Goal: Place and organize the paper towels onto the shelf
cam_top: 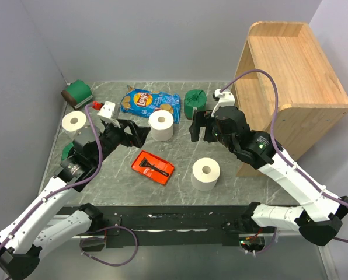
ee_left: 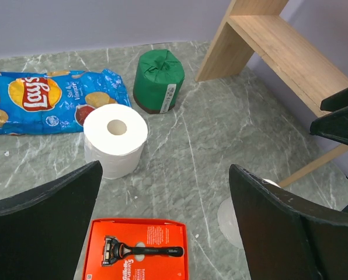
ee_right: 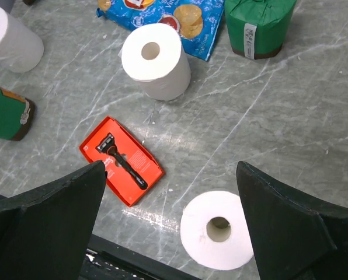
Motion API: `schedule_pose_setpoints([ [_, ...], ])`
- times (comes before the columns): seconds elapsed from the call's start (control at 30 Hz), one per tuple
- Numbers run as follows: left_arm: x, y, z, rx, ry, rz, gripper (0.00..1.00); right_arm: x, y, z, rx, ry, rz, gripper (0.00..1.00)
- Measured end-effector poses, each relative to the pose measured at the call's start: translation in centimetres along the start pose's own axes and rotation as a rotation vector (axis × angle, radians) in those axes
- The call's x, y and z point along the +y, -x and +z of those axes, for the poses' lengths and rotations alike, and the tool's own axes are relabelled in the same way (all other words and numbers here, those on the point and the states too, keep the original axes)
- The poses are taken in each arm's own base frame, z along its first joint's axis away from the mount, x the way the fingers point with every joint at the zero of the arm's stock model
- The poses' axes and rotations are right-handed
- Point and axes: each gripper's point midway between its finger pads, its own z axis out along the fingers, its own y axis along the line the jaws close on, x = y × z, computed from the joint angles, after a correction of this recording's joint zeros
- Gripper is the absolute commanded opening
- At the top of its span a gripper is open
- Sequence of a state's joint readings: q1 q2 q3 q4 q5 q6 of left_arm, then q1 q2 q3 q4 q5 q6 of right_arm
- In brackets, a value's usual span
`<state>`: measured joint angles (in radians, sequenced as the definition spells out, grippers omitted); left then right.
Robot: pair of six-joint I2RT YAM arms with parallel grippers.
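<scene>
On the table (cam_top: 185,153), three white rolls (cam_top: 205,173) and three green rolls (cam_top: 195,102) sit apart, all off the shelf (cam_top: 291,76), which stands at the far right. The left gripper (cam_top: 140,134) and the right gripper (cam_top: 199,129) hang above the table, both wide open, with nothing in them.

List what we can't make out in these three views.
- shelf, lower level: top view, covered by its upper board.
- green roll, near left: top view, mostly behind the left arm; right wrist view, cut by left edge.
- near white roll: left wrist view, mostly behind a finger.
- chip bag: right wrist view, cut by top edge.
</scene>
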<state>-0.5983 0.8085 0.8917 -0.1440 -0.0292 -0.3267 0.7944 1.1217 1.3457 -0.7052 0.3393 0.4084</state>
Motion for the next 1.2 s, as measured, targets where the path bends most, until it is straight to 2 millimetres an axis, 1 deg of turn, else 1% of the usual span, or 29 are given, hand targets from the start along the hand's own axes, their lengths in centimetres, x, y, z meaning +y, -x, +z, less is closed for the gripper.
schedule_pose_setpoints([
  [0.33, 0.0, 0.0, 0.0, -0.001, 0.002, 0.000, 0.96, -0.4, 0.2, -0.9, -0.015, 0.005, 0.006, 1.00],
  [0.47, 0.2, 0.1, 0.0, -0.004, 0.012, 0.000, 0.97, -0.6, 0.1, -1.0, -0.014, -0.004, 0.002, 1.00],
  [0.57, 0.4, 0.1, 0.0, -0.007, 0.023, 0.000, 0.96, -0.9, -0.1, -0.8, -0.009, -0.022, -0.011, 0.99],
  [0.7, 0.9, 0.3, 0.0, -0.015, 0.053, -0.001, 0.97, -1.8, 0.3, 0.3, -0.028, -0.088, -0.074, 0.99],
  [0.77, 1.3, 0.4, 0.0, -0.022, 0.077, -0.001, 0.96, -2.2, 1.0, 1.2, -0.053, -0.122, -0.132, 0.99],
  [0.87, 1.8, 1.0, -0.5, -0.050, 0.107, -0.002, 0.96, -2.4, 2.2, 3.2, -0.058, -0.191, -0.248, 0.98],
  [1.0, 2.4, 2.3, -1.7, -0.109, 0.143, -0.008, 0.97, -1.3, 4.4, 7.5, -0.035, -0.226, -0.393, 0.94],
  [1.07, 2.5, 2.9, -2.1, -0.132, 0.151, -0.010, 0.97, -1.3, 5.0, 9.9, -0.011, -0.231, -0.439, 0.92],
  [1.13, 2.7, 3.1, -2.3, -0.140, 0.162, -0.012, 0.96, -1.9, 5.2, 12.1, 0.016, -0.239, -0.468, 0.90],
  [1.2, 2.8, 3.1, -2.3, -0.140, 0.169, -0.012, 0.96, -2.8, 5.0, 14.3, 0.053, -0.248, -0.486, 0.86],
])
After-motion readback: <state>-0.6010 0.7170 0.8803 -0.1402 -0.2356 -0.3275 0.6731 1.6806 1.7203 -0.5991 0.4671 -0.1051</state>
